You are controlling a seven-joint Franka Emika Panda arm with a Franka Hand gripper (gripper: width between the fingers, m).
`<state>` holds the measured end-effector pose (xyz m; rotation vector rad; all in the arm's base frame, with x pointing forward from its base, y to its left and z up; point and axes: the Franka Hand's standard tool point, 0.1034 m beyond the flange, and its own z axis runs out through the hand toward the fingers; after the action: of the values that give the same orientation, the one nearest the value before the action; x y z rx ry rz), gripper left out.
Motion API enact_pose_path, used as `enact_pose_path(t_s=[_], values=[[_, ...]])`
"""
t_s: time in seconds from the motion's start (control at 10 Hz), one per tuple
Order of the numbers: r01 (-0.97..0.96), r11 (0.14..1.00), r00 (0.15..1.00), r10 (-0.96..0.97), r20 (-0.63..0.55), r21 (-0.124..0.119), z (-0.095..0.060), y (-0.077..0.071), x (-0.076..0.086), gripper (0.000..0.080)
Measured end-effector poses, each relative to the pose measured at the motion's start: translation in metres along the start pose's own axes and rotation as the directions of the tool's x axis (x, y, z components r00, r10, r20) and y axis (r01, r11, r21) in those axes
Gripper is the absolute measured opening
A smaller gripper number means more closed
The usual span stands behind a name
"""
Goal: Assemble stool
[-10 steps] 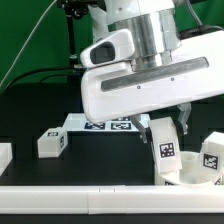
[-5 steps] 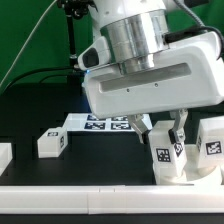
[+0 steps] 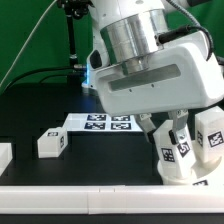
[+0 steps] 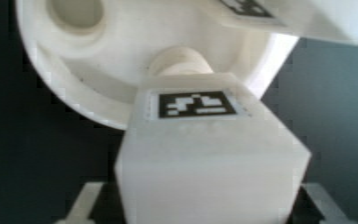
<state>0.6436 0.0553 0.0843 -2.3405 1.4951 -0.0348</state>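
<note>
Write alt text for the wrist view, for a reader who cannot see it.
A blocky white stool leg with a black-and-white square tag fills the middle, its rounded end at the round white seat. One open socket shows in the seat.

Exterior brightness: even and bright; the white arm housing (image 3: 160,85) is well lit, while the black table (image 3: 40,110) stays flat and dark.
Light direction: from above; the housing's upper faces are brightest and its underside greys off.
Shadows: soft, with no hard edges on the table.
Exterior sharpness: coarse and pixelated; the marker board (image 3: 100,122) shows its patterns only roughly.
Wrist brightness: the seat (image 4: 105,60) is almost washed out against a dark background.
Wrist focus: the leg (image 4: 202,160) sits very close and looks soft; its tag (image 4: 197,105) has blurred edges.
Wrist shading: the leg's near face is greyer than its top.
</note>
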Motion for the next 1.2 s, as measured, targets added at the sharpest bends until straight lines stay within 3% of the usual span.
enact_pose_path(t_s=[0.2,0.4,0.6,0.8,0.9,1.1,1.2], values=[[-0.243,0.970,0.970,0.243,-0.032,0.007,0.004,0.000,-0.006,0.0337],[-0.333,0.943,0.941,0.334,-0.048,0.028,0.007,0.002,-0.010,0.0340],[-0.214,0.977,0.975,0.215,-0.054,0.019,-0.008,0.015,0.008,0.0340],[-0.122,0.992,0.992,0.122,-0.040,-0.010,-0.031,0.027,0.031,0.0340],[-0.108,0.994,0.994,0.107,-0.030,-0.024,-0.032,0.028,0.030,0.0340],[-0.096,0.994,0.995,0.095,-0.015,-0.054,-0.018,0.025,0.010,0.0340],[-0.115,0.992,0.993,0.114,-0.032,-0.041,-0.005,0.021,0.000,0.0340]])
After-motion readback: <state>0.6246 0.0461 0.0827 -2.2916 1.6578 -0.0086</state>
